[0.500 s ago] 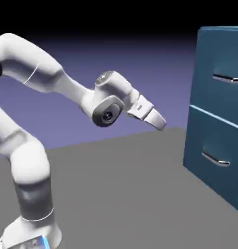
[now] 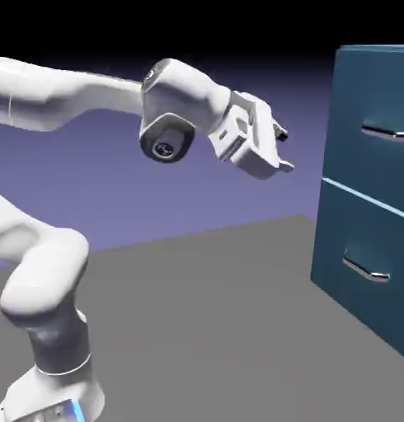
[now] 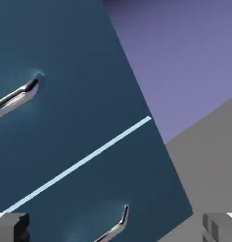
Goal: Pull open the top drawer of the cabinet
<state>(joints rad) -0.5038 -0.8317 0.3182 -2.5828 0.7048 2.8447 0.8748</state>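
Flat grey table (image 2: 205, 321); plain blue-violet backdrop (image 2: 180, 198), darkening to black at top.

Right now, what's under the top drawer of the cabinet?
Directly below the top drawer sits a second drawer with its own silver handle, parted from it by a pale seam. Both fronts are closed, so their insides stay hidden.

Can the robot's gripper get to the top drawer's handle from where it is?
Probably yes. The gripper is open, roughly level with the top drawer's handle, and nothing stands between them, though a gap remains.
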